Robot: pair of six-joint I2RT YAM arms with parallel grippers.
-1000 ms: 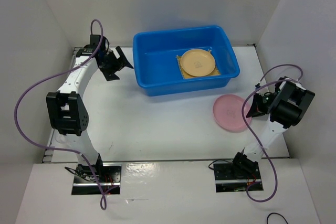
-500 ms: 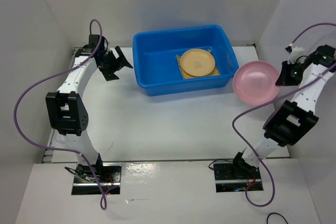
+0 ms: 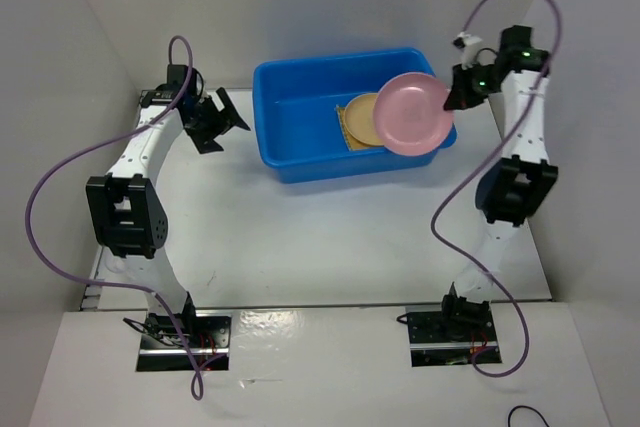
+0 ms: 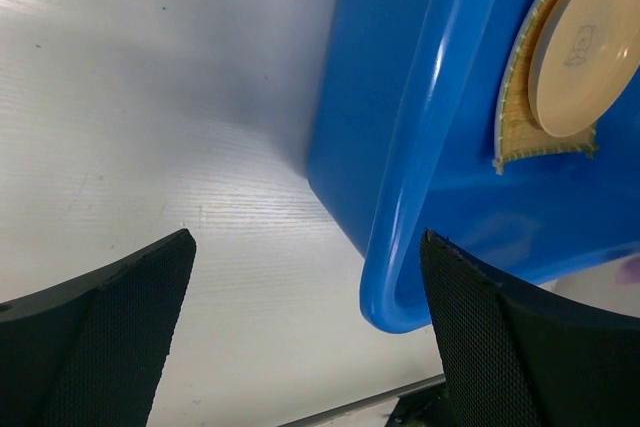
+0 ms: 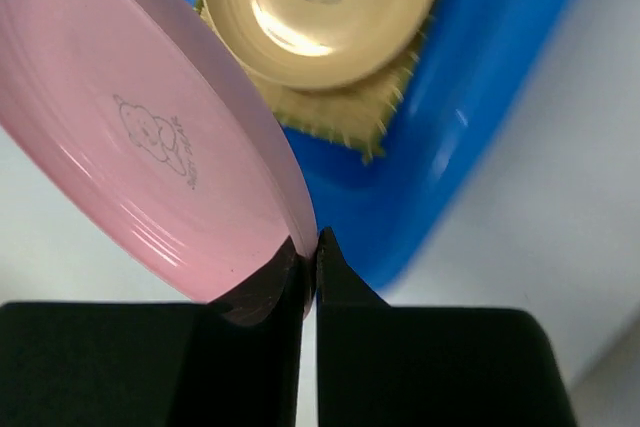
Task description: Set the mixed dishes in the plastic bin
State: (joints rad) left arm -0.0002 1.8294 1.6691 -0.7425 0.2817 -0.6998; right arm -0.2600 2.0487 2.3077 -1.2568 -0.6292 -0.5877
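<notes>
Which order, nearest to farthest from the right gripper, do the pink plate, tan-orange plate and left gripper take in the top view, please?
1. Pink plate, gripped by its rim in the right gripper.
2. Tan-orange plate, inside the blue bin.
3. Left gripper, outside the bin's left wall.

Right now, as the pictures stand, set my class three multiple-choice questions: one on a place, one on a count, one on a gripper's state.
1. Where is the pink plate?
A. flat on the table
B. held tilted in the air at the right end of the blue bin
C. under a mat

2. How many things lie in the bin?
A. none
B. two
C. four

3. The left gripper is:
A. open, holding nothing
B. shut on a cup
C. shut on the bin's rim

Answers:
1 B, the right gripper pinches its rim.
2 B, the tan plate rests on the woven mat.
3 A, its fingers stand wide apart beside the bin.
</notes>
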